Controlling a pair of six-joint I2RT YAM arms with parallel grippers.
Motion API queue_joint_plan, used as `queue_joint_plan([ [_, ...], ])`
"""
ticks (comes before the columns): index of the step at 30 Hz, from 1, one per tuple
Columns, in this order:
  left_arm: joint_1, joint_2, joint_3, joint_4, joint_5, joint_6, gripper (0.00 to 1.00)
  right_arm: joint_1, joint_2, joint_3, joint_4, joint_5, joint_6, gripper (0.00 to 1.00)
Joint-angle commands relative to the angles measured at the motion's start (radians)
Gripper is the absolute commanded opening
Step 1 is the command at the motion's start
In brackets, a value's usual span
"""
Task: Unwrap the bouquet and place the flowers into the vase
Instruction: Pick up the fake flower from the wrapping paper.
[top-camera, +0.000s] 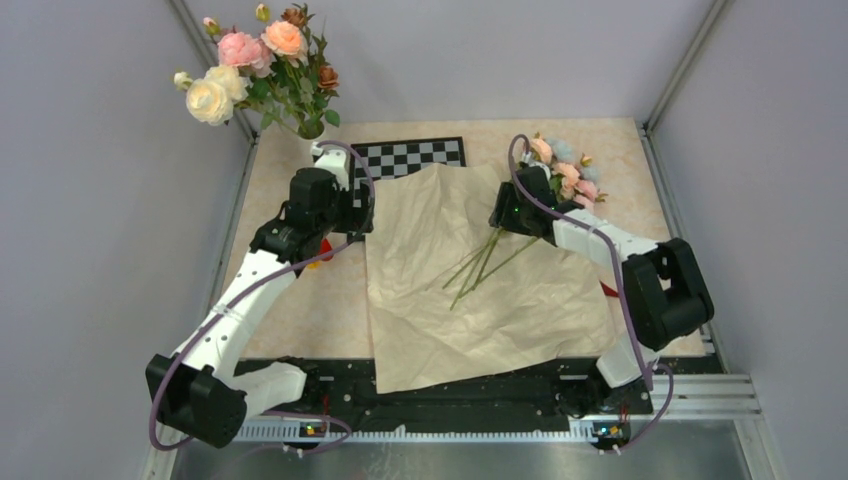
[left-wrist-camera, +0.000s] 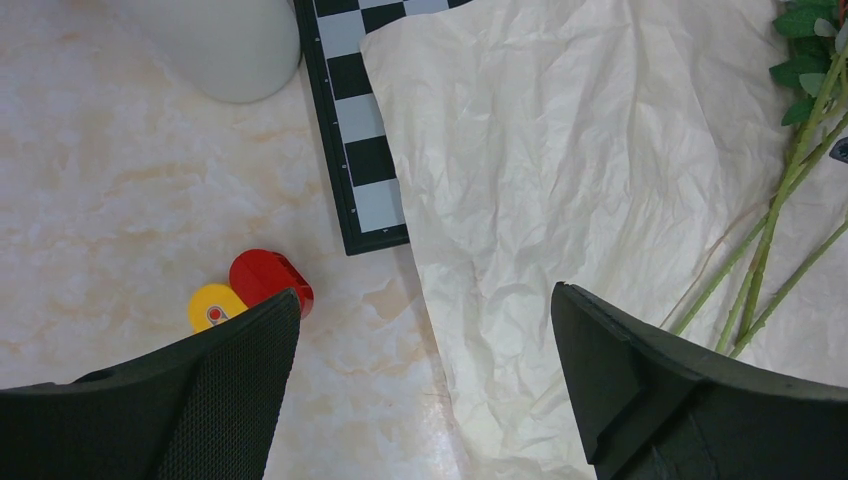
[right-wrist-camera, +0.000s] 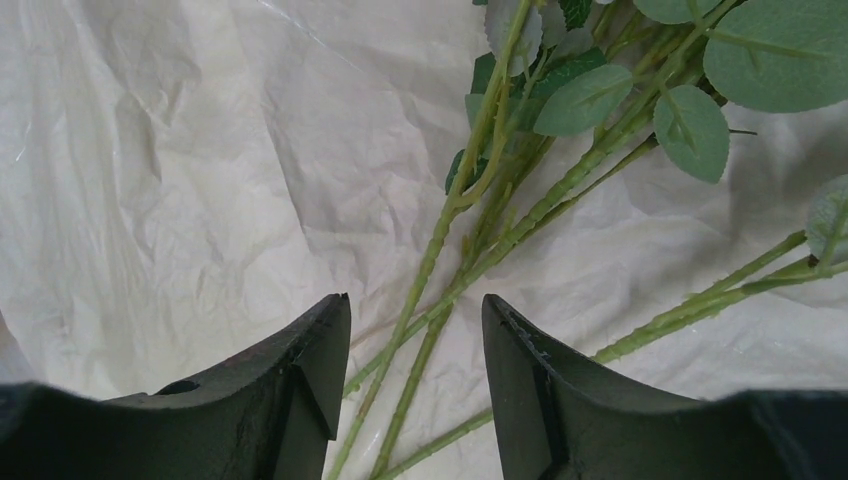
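1. Left arm (top-camera: 235, 305): rises from its base at 7 o'clock and reaches toward 11 o'clock, with the wrist bent down over the table's left half.
2. Left gripper (left-wrist-camera: 422, 295): jaws spread wide and holding nothing. It hangs above the left edge of the wrapping paper (top-camera: 470, 300), one finger over bare table and the other over the sheet.
3. Right arm (top-camera: 655, 290): elbow folded at 4 o'clock, forearm reaching back toward 1 o'clock.
4. Right gripper (right-wrist-camera: 415, 300): jaws partly apart, set low over the paper astride the green stems. Neither finger is seen pressing a stem.
5. Flowers (top-camera: 565, 172): lying at the sheet's upper right, with the blooms at 1 o'clock by the paper's edge and the stems fanning toward 7 o'clock.
6. Wrapping paper: opened flat and creased, covering the table's middle. Its far left corner overlaps the chessboard (top-camera: 410, 157) at 12 o'clock.
7. Vase (left-wrist-camera: 235, 45): white and upright at 11 o'clock, just beside the chessboard's left edge, well apart from the flowers.
8. Red piece (left-wrist-camera: 272, 280) and yellow piece (left-wrist-camera: 213, 305): side by side on bare table at 9 o'clock, below the left gripper.
9. Rose bunch (top-camera: 260, 70): stands at the far left corner, 11 o'clock.
10. Table (top-camera: 300, 310): beige marbled top, enclosed by pale grey walls (top-camera: 100, 200) with metal frame posts (top-camera: 690, 60) at the far corners.
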Motion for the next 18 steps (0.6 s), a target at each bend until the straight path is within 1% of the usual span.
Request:
queue_joint_plan([
  [1, 0.001, -0.019, -0.005, 0.038, -0.019, 0.013, 0.99, -0.01, 0.033, 0.051, 0.074, -0.005, 0.021, 0.52],
  [14, 0.002, -0.019, -0.005, 0.036, -0.025, 0.011, 0.99, -0.033, 0.106, 0.056, 0.148, -0.047, 0.067, 0.45],
  [18, 0.002, -0.017, -0.005, 0.038, -0.025, 0.012, 0.99, -0.033, 0.134, 0.076, 0.141, -0.038, 0.075, 0.44],
])
